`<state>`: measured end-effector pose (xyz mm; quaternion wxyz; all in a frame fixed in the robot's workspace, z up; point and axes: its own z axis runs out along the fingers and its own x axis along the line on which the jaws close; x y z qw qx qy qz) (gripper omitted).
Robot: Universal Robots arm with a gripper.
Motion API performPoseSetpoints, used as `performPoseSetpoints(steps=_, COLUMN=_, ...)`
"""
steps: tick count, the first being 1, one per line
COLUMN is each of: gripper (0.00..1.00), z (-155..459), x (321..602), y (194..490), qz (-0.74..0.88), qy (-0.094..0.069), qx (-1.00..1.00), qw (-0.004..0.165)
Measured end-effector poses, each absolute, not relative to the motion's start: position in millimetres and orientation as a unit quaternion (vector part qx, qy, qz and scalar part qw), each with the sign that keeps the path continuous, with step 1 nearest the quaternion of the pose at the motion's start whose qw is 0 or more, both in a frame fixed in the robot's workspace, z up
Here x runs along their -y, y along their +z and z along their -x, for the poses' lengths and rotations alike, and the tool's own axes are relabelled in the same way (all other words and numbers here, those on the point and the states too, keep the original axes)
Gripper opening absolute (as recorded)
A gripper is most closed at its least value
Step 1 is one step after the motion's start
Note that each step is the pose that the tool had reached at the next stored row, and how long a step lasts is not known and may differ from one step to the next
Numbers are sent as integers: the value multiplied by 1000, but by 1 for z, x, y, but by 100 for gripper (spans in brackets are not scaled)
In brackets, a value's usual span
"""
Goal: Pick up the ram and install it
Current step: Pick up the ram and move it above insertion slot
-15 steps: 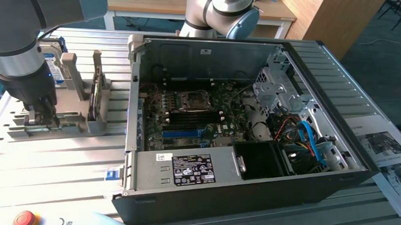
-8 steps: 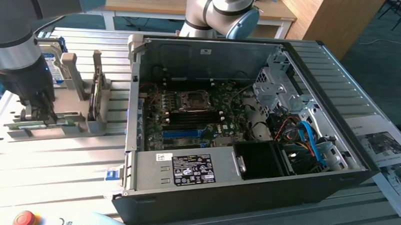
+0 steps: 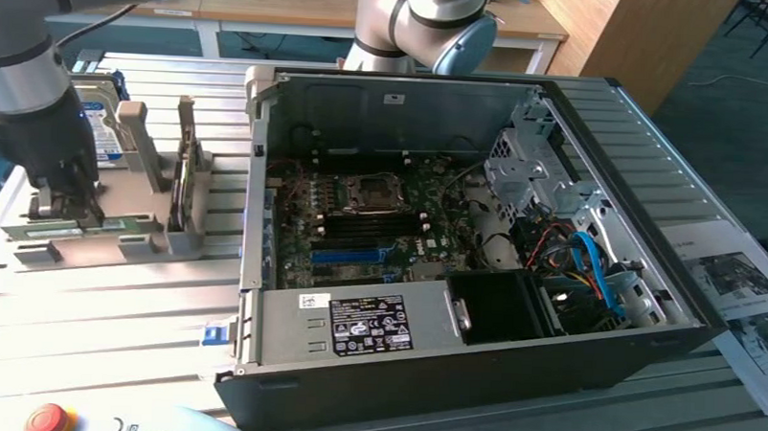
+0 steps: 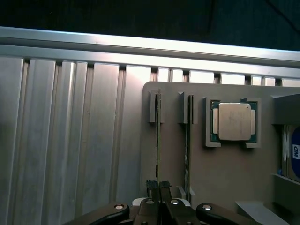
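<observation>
The ram [image 4: 158,136] is held on edge just above a slot of the grey holder [image 4: 225,173], seen as a thin dark line. My gripper [image 4: 158,185] is shut on its middle, one fingertip on each side. In the exterior view the gripper [image 3: 67,209] is down on the holder [image 3: 153,241] at the left of the open PC case, with the green ram [image 3: 32,230] showing beside it. A second stick [image 4: 188,140] stands in the neighbouring slot. The motherboard [image 3: 358,224] lies inside the case with black slots and a blue slot [image 3: 357,256] below the CPU socket.
A CPU [image 4: 233,121] sits in its own recess of the holder, with a hard drive [image 3: 100,129] behind it. The PC case [image 3: 482,353] has tall walls, a drive cage and cables at the exterior view's right. A red stop button [image 3: 47,419] is at the front; papers [image 3: 740,285] lie right.
</observation>
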<state>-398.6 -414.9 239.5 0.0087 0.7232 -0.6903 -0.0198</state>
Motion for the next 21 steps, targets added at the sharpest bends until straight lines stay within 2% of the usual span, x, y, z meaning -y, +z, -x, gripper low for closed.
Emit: performPoseSetpoints(steps=21, gripper=12, z=399, x=415, y=308, qz=-723, qy=-20, qx=690, qw=9)
